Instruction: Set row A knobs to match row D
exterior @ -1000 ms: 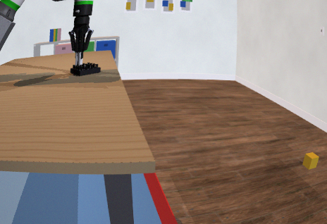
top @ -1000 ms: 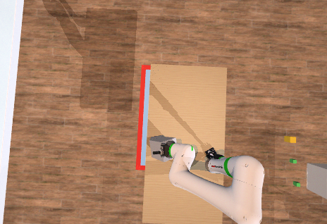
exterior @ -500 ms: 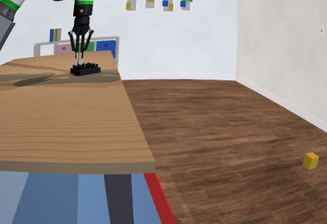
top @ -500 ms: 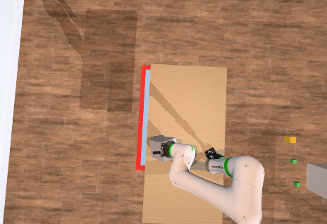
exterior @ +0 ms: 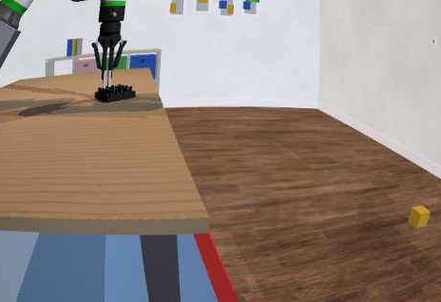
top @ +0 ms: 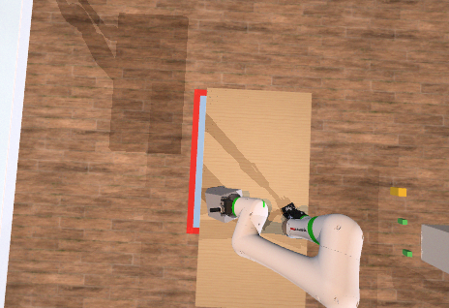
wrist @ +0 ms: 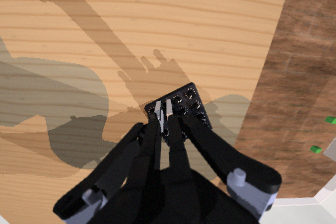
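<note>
The black knob box [exterior: 120, 93] [wrist: 188, 104] stands on the wooden table [top: 259, 126] [exterior: 74, 166] [wrist: 90, 30], close to its edge. My gripper [exterior: 106, 85] [wrist: 164, 106] [top: 290, 211] points straight down over one end of the box. Its fingers are pinched together on a knob at the box's edge, next to the corner one. The knob itself is hidden between the finger pads. The names and white lines on the knobs are too small to read. In the top view the wrist covers most of the box.
The arm's grey base [top: 221, 203] stands by the table's other long edge. A red-edged blue mat [top: 192, 160] [exterior: 212, 266] lies beside the table. On the floor are a yellow cube [top: 398, 192] [exterior: 419, 217], small green blocks [top: 403, 221] [wrist: 332, 120] and a grey box [top: 443, 247].
</note>
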`<state>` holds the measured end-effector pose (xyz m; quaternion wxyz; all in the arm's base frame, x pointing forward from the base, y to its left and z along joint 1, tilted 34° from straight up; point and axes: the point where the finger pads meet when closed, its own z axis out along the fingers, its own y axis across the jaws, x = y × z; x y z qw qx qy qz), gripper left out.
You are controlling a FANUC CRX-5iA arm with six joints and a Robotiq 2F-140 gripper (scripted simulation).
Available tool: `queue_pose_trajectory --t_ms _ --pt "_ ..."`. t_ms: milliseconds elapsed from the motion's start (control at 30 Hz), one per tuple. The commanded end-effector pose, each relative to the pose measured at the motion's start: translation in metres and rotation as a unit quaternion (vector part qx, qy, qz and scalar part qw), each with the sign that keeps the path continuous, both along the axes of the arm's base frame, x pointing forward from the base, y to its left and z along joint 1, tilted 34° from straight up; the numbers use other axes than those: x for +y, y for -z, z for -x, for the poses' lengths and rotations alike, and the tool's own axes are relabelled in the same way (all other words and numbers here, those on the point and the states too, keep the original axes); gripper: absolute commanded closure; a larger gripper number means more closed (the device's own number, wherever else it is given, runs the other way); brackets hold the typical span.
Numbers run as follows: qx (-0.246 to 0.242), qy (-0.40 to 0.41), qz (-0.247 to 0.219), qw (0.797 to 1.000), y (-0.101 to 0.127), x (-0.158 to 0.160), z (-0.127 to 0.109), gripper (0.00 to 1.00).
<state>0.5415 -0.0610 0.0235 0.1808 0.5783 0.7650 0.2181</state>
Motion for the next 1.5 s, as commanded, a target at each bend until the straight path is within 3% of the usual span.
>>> queue_pose_trajectory --t_ms 0,667,1467 --pt "-0.014 -0.037 0.022 0.999 0.0000 -0.0002 -0.0001 0.95" --pt "-0.027 -0.126 0.079 0.989 0.0000 -0.0002 -0.0001 0.95" --pt "-0.029 -0.138 0.087 0.986 0.0000 -0.0002 -0.0001 0.95"
